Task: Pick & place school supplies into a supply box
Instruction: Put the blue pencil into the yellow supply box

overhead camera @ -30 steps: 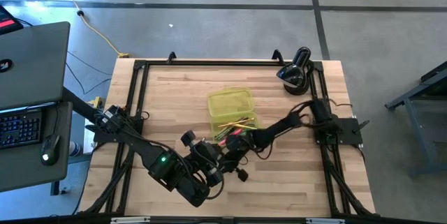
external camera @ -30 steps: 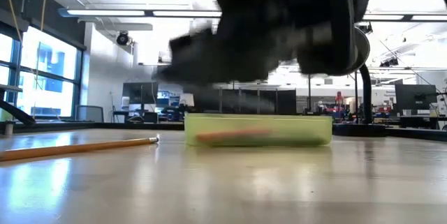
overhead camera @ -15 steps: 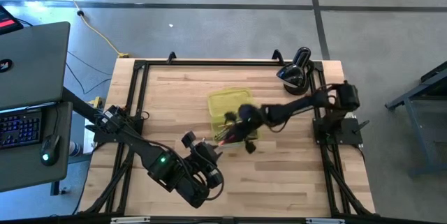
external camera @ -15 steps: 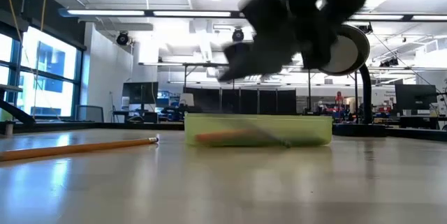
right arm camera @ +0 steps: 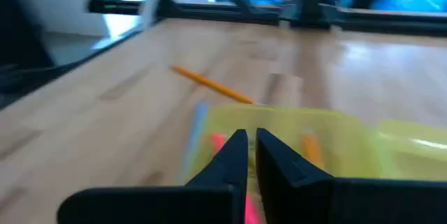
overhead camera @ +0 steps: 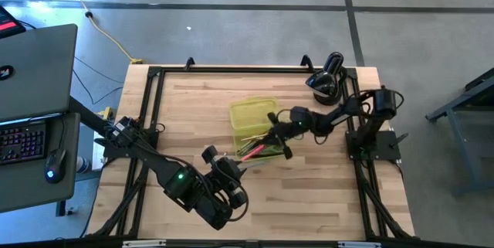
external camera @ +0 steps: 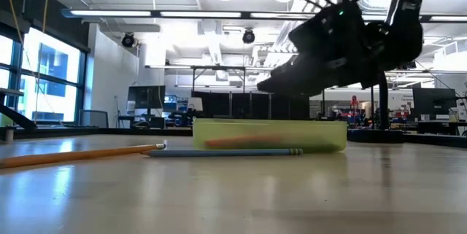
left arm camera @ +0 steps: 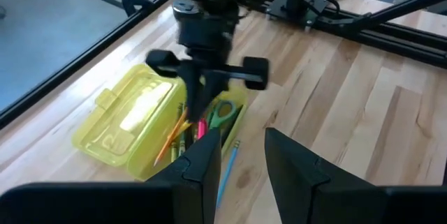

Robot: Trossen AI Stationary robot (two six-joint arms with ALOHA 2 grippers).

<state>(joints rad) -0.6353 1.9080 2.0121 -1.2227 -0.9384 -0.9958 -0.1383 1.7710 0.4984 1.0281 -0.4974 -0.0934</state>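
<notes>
Right gripper (overhead camera: 276,134), fingers nearly closed and empty, has pulled back above the supply box (overhead camera: 255,118); a grey-blue pencil (external camera: 222,152) now lies beside it; left gripper (left arm camera: 241,158) unchanged, part open, empty.

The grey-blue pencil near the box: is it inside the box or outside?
Outside. The grey-blue pencil lies flat on the table beside the yellow-green supply box.

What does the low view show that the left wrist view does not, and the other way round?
Only the low view shows the long orange pencil on the table, apart from the supply box. Only the left wrist view shows the green-handled scissors inside the box, and its open lid. Both show the box, the grey-blue pencil lying beside it, and the right gripper above the box.
</notes>
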